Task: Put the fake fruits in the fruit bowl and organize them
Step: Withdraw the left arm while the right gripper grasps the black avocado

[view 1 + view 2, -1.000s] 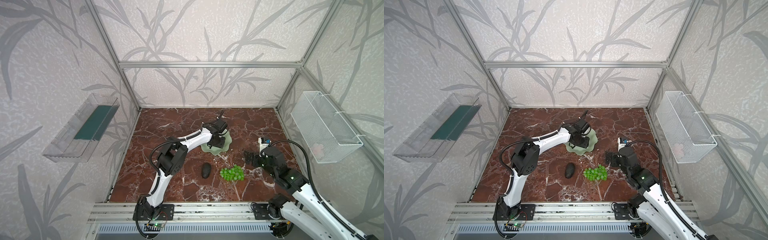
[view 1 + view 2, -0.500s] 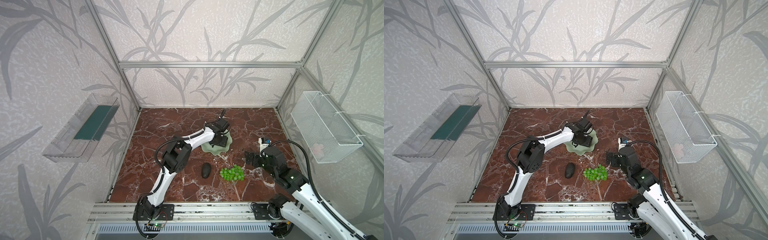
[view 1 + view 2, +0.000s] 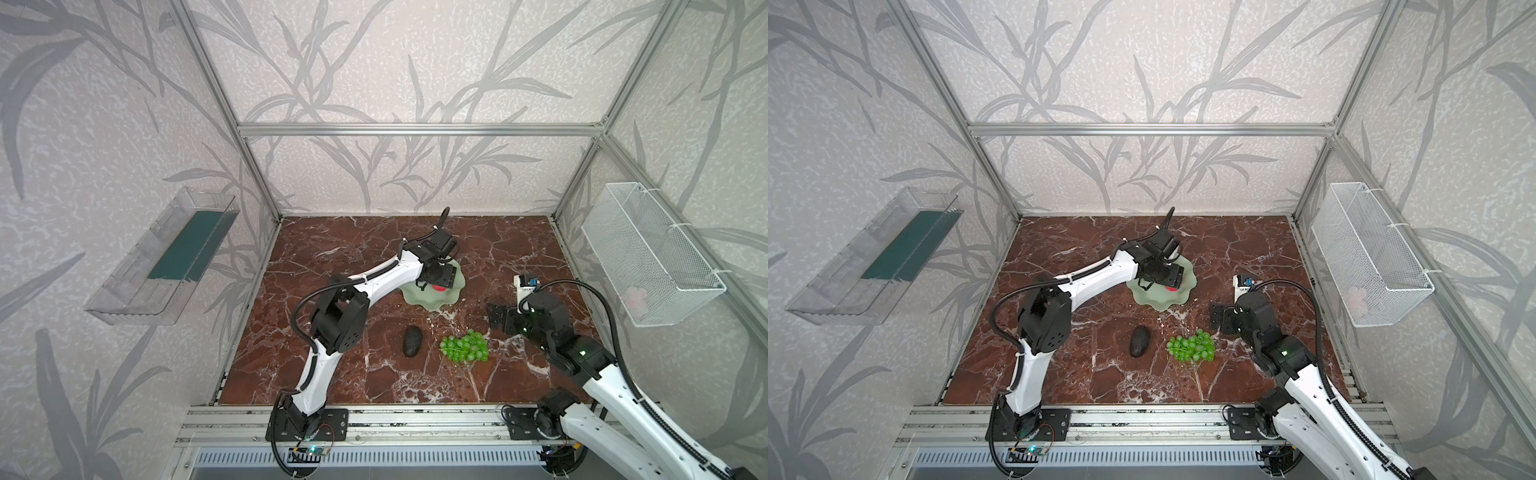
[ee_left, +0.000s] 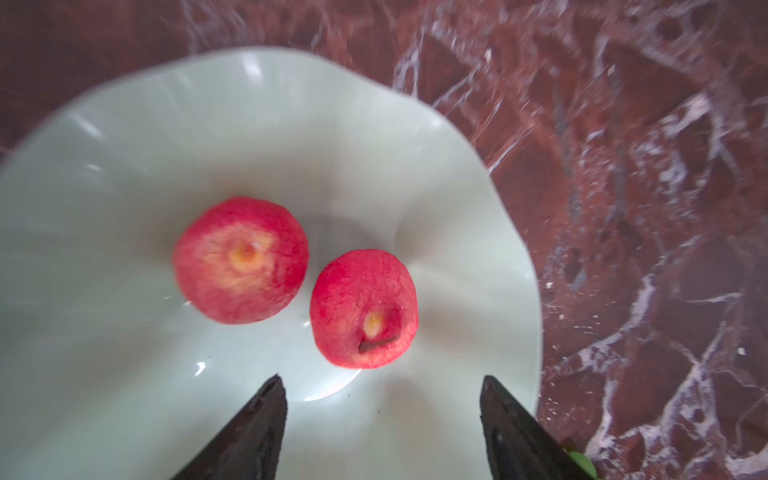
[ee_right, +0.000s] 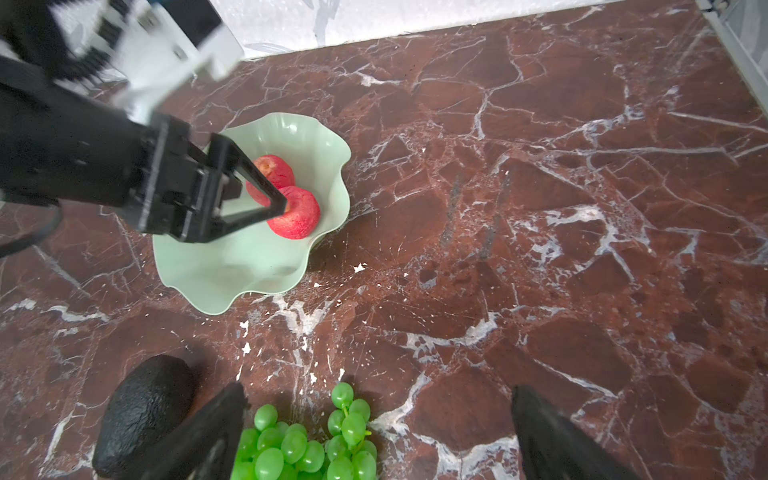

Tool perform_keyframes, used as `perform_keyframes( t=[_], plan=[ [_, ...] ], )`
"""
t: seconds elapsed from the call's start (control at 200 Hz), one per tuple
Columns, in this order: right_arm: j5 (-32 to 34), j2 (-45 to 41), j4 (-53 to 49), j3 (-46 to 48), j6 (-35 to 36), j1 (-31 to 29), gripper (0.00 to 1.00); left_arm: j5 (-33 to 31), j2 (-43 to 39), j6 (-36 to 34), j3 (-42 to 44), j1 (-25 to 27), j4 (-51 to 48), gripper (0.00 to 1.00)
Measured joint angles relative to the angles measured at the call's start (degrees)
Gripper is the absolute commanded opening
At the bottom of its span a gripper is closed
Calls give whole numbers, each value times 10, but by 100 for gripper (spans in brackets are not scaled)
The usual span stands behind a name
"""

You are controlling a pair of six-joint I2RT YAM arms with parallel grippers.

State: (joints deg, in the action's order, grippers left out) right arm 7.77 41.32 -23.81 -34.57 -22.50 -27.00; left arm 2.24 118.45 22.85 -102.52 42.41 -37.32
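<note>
The left jaws have just been parted, empty, above the fruit bowl [image 4: 124,137], where one red apple [image 4: 364,309] has been released beside the other red apple [image 4: 241,260]; two fruits are thus judged placed. The right jaws are held wide and empty near the green grapes [image 3: 464,345], which are left with the avocado [image 3: 412,340] on the red marble bench [image 3: 332,249] in front of the fruit bowl, within leaf-patterned walls [image 3: 395,62].

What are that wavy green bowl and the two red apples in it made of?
Fruit bowl: probably glazed ceramic or smooth plastic; glossy, with bright highlights on its ripples. Apples: likely painted foam or plastic; matte, with streaky, finely wrinkled skin.
</note>
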Motion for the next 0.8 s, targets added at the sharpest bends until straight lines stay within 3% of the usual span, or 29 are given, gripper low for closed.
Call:
perform_keyframes(
  t=[0.105, 0.275, 0.49, 0.615, 0.8],
  plan=[
    [0, 23, 13, -4, -20, -34, 95, -49, -101, -10, 49, -2, 18, 78],
    [53, 99, 32, -19, -61, -163, 94, -145, -297, -35, 195, -15, 81, 86],
    [99, 225, 74, -49, -118, -266, 93, -177, -495, -49, 383, -108, 126, 97],
    [102, 301, 107, -76, -145, -298, 93, -186, -582, -65, 428, -156, 125, 100],
    [98, 397, 147, -118, -172, -342, 92, -227, -684, -114, 467, -166, 170, 100]
  ],
)
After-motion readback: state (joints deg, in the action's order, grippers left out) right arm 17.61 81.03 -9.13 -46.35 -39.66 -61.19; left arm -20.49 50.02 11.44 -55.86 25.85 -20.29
